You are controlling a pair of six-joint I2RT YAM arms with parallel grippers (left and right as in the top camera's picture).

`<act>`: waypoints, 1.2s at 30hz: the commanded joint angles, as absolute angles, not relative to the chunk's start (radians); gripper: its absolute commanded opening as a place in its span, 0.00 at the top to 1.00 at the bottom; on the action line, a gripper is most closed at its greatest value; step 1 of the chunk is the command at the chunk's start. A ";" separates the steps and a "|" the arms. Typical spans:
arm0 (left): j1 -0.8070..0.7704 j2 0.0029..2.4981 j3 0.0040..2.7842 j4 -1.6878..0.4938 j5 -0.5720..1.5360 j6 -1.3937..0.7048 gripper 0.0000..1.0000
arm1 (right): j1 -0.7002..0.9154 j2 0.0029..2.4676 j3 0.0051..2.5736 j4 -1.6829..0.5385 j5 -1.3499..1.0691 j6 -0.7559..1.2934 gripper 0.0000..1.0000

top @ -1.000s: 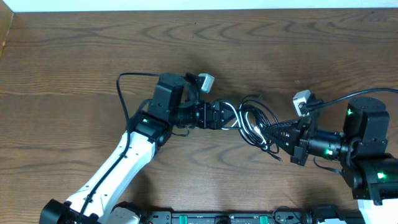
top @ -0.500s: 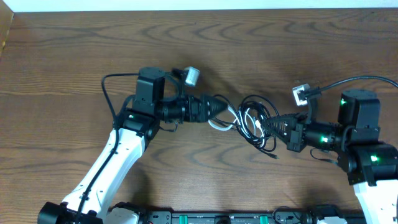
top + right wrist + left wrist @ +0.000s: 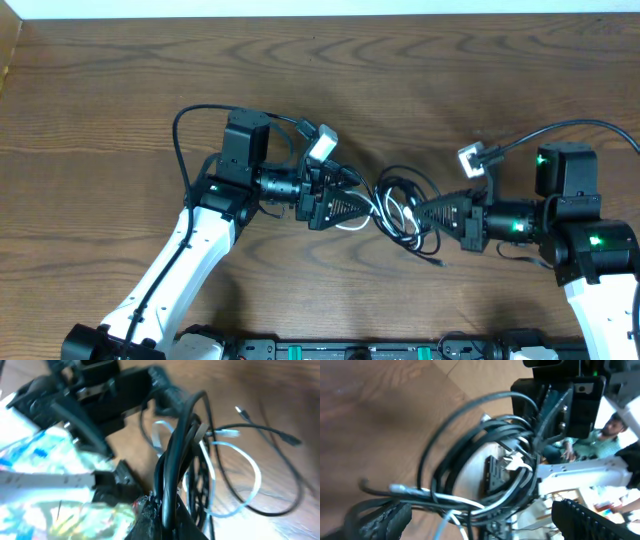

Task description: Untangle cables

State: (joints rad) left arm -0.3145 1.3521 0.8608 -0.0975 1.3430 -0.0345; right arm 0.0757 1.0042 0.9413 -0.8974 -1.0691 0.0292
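The cables form one tangle (image 3: 403, 203) between my two grippers, above the wooden table (image 3: 120, 100). Two black cables (image 3: 470, 450) loop through each other, and the white cable (image 3: 352, 223) threads among them. My left gripper (image 3: 350, 205) is open, its fingers spread wide on either side of the bundle's left end, as the left wrist view (image 3: 485, 517) shows. My right gripper (image 3: 428, 212) is shut on the black loops, gripping them between its fingertips in the right wrist view (image 3: 169, 510). The white cable (image 3: 250, 467) curves to the right there, beside a loose black plug end (image 3: 291, 439).
A loose black cable end (image 3: 440, 258) hangs above the table below the right gripper. Thick black robot wires arc over each arm (image 3: 185, 130) (image 3: 575, 128). A white strip (image 3: 300, 8) runs along the table's far edge, and a black rail (image 3: 340, 350) along the near edge.
My left gripper has stayed open and has shifted slightly right and down around the bundle. My right gripper has barely moved with the black loops, so the tangle sits much as before.
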 commanded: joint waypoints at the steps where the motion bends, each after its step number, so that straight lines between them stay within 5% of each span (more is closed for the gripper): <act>1: -0.310 1.343 0.868 -0.096 1.310 0.099 0.04 | 0.071 1.002 0.953 -0.928 -1.232 -0.109 0.99; 9: -0.272 1.343 0.868 -0.053 1.234 0.102 0.04 | 0.071 1.002 0.953 -1.008 -1.328 -0.152 0.99; 13: -0.204 1.343 0.868 -0.034 1.177 0.101 0.04 | 0.071 1.002 0.953 -1.080 -1.191 -0.151 0.99; 18: -0.135 1.343 0.868 -0.013 1.308 0.101 0.04 | 0.071 1.002 0.953 -1.099 -1.225 -0.174 0.99; 25: -0.165 1.343 0.868 -0.016 1.573 0.129 0.04 | 0.072 1.007 0.953 -1.062 -1.289 -0.189 0.99; 36: -0.312 1.343 0.868 -0.014 1.552 0.198 0.04 | 0.074 1.016 0.953 -1.056 -1.399 -0.200 0.99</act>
